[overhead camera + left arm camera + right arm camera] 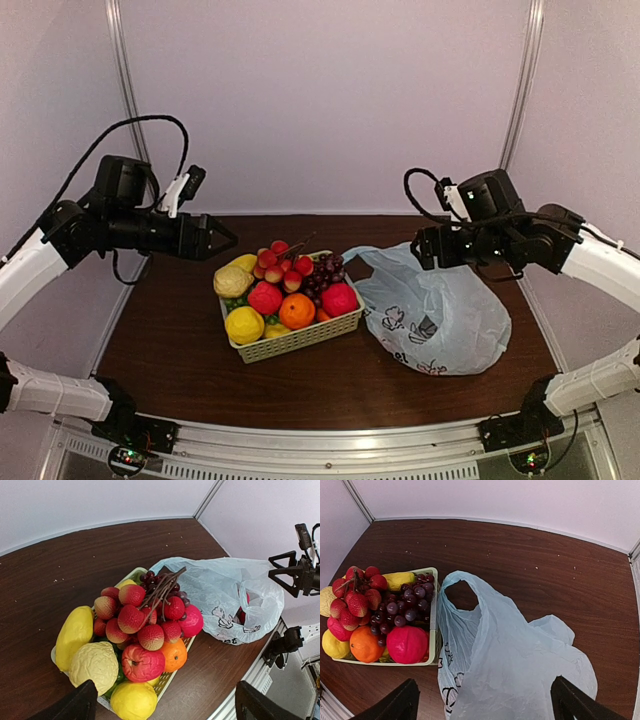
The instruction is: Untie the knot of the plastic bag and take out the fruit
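Top external: both arms are raised over the surface [180, 350], one at each side, and neither touches anything.
Left fingers [75, 705]: spread wide with nothing between them, in the air by the left end of the basket [300, 345].
Right fingers [400, 702]: spread wide and empty, in the air above the plastic bag [520, 660].
Plastic bag: thin, translucent, pale blue, with dark print low on its side. It lies slumped on the surface, right of the basket and up against its right wall.
Bag handle: one loop handle [479, 589] stands open next to the basket rim, and the wood shows through it.
Bag contents: the left wrist view looks into the open mouth and shows a red patch [243, 615] inside; what it is cannot be told.
Basket contents: heaped fruit [285, 290], including red bumpy berries, dark grapes [405, 607], a round magenta piece [407, 644], an orange [175, 655], a long smooth yellow piece [75, 630], a lumpy pale yellow piece [95, 665] and a lemon [134, 700].
Surface: dark brown wood.
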You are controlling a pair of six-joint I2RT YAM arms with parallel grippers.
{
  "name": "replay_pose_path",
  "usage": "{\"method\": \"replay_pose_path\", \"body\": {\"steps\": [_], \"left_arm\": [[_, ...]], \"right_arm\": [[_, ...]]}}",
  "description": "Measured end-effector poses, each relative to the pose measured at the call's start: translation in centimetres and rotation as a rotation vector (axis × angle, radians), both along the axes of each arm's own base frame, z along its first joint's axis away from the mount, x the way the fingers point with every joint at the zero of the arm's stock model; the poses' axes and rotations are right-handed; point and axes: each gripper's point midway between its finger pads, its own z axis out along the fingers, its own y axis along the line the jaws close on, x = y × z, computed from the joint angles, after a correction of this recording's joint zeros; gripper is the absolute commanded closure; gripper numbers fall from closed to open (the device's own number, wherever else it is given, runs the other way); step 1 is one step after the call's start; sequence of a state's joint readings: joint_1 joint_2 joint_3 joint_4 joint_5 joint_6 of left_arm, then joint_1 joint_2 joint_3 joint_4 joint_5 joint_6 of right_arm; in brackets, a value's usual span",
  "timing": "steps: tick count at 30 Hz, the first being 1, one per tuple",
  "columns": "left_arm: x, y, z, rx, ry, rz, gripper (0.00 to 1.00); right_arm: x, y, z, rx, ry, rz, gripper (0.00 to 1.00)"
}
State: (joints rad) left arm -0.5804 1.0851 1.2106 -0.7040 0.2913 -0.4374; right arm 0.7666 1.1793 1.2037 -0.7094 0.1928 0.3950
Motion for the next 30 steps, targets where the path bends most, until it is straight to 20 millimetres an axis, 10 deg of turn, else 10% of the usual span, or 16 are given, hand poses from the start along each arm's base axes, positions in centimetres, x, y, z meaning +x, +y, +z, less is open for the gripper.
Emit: {"method": "replay_pose_path", "body": {"steps": [8, 14, 22, 30], "left_arm": [[-0.6, -0.3, 0.3, -0.010, -0.004, -0.022, 0.03], [-1.4, -1.7, 1.2, -0.056, -0.016, -0.087, 0.03], [-3.5, -6.4, 3.2, -0.115, -0.054, -0.247, 0.03], [-4.4, -11.5, 3.5, -0.118, -0.066, -0.349, 0.03]], "right_arm": [[0.9, -1.0, -2.1, -0.107, 0.023, -0.051, 0.98], [0.1, -2.0, -0.5, -0.111, -0.013, -0.042, 1.00], [-5.7, -3.0, 8.4, 0.123, -0.219, 0.170, 1.00], [-9.8, -3.3, 12.4, 0.255, -0.335, 0.319, 1.00]]}}
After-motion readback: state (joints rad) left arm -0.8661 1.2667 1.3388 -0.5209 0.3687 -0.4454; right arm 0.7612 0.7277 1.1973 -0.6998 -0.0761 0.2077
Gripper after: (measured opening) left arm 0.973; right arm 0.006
